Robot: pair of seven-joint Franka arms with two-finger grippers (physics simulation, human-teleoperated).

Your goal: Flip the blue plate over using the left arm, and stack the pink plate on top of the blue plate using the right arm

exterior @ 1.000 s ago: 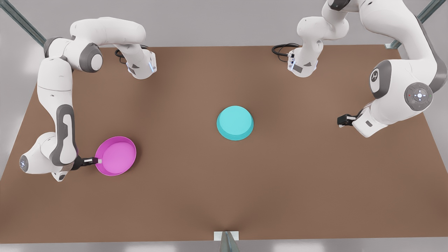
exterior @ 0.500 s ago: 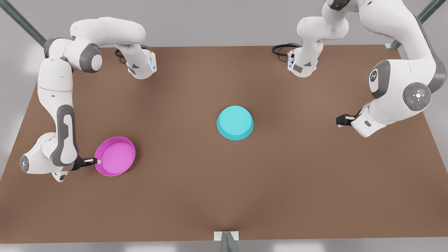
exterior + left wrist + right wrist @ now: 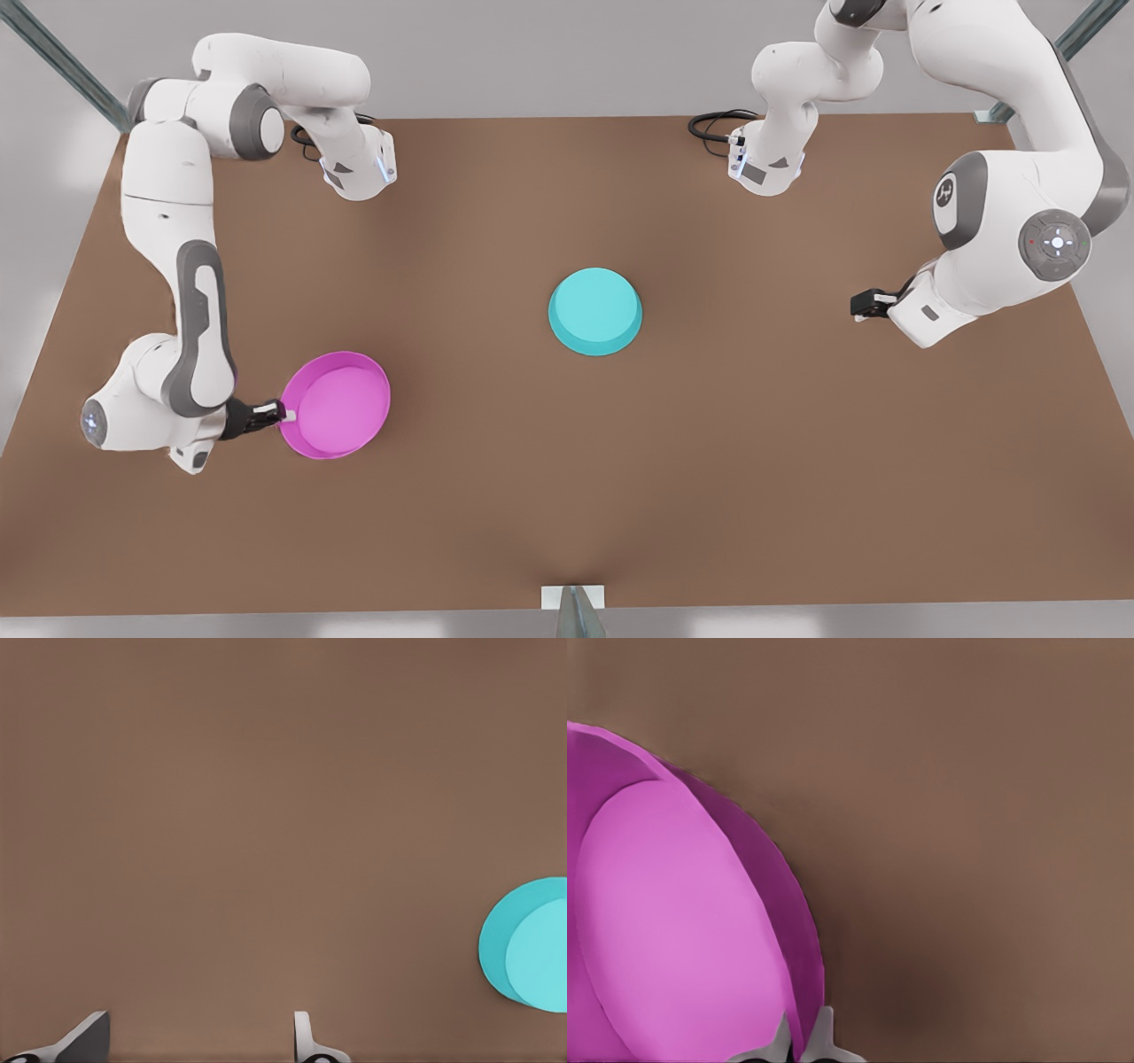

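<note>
The right arm's end effector (image 3: 282, 413), pinching the rim of the pink plate (image 3: 341, 406) at the plate's 9 o'clock edge, has carried it off its earlier spot toward the tabletop's (image 3: 567, 496) middle, open face up. The blue plate (image 3: 594, 311) sits base-up at the centre, unmoved, roughly at 2 o'clock from the pink one and well apart, so the flip looks done and stacking is under way. The left arm's end effector (image 3: 858, 307) waits at 3 o'clock from the blue plate, fingers spread and empty.
</note>
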